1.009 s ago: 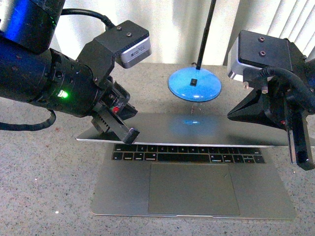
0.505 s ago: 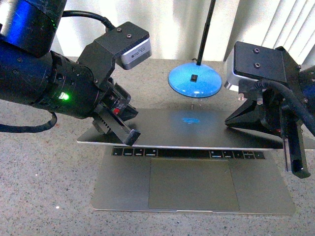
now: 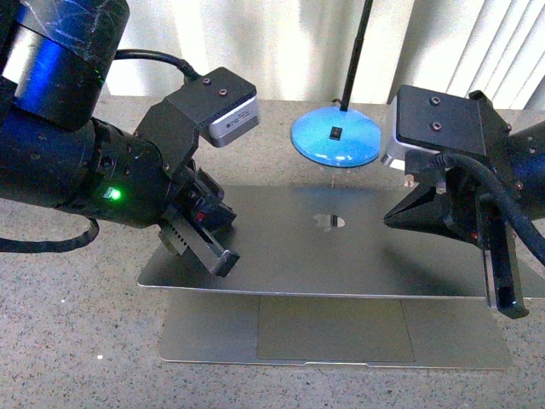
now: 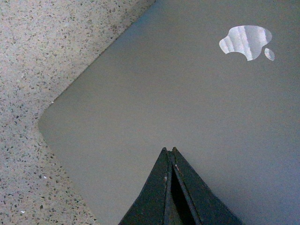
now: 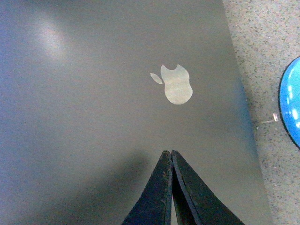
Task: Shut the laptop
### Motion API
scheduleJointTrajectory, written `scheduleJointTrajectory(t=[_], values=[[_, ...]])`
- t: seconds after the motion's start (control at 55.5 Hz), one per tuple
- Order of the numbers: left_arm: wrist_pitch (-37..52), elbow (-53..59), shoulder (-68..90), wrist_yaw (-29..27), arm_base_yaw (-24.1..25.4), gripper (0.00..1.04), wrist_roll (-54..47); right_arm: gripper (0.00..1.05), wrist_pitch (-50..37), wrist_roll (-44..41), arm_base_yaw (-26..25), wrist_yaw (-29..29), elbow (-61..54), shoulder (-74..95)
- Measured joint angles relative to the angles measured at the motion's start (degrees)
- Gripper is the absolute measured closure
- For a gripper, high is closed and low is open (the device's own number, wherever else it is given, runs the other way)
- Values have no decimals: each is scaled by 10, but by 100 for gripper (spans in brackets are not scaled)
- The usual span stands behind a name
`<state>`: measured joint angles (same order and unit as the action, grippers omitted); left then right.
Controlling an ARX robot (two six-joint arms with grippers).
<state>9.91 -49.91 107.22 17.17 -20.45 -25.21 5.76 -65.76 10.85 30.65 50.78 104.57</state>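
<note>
A silver-grey laptop (image 3: 341,247) sits at the middle of a speckled stone table (image 3: 77,341), not yet shut. Its lid is tilted low over the keyboard, and the lid's near edge hangs above the base. Only the trackpad (image 3: 335,328) and the palm rest show past that edge. The apple logo (image 3: 330,221) faces up at the centre of the lid.

The left gripper (image 3: 223,260) is over the left part of the lid. In the left wrist view the gripper (image 4: 168,151) has its jaws pressed together with nothing between them, and the logo (image 4: 246,42) lies beyond. The right gripper (image 3: 502,302) is over the lid, to the right of the logo. In the right wrist view that gripper (image 5: 167,152) also has its jaws together and empty, pointing across the bare lid toward the logo (image 5: 176,84). Whether either tip actually touches the metal cannot be told.

Bare table lies open to the left of the laptop and along its near side. On the far side a blue lamp base (image 3: 336,141) with a black pole (image 3: 356,51) stands just beyond the lid's far edge, and a narrow strip of table shows between them. A pale curtain (image 3: 289,43) closes the scene behind.
</note>
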Motion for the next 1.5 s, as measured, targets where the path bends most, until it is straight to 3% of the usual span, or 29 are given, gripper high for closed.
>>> scheduleJointTrajectory(t=[1.495], values=[[92, 79, 49, 28, 23, 101, 23, 102, -136, 75, 27, -8, -62, 84]])
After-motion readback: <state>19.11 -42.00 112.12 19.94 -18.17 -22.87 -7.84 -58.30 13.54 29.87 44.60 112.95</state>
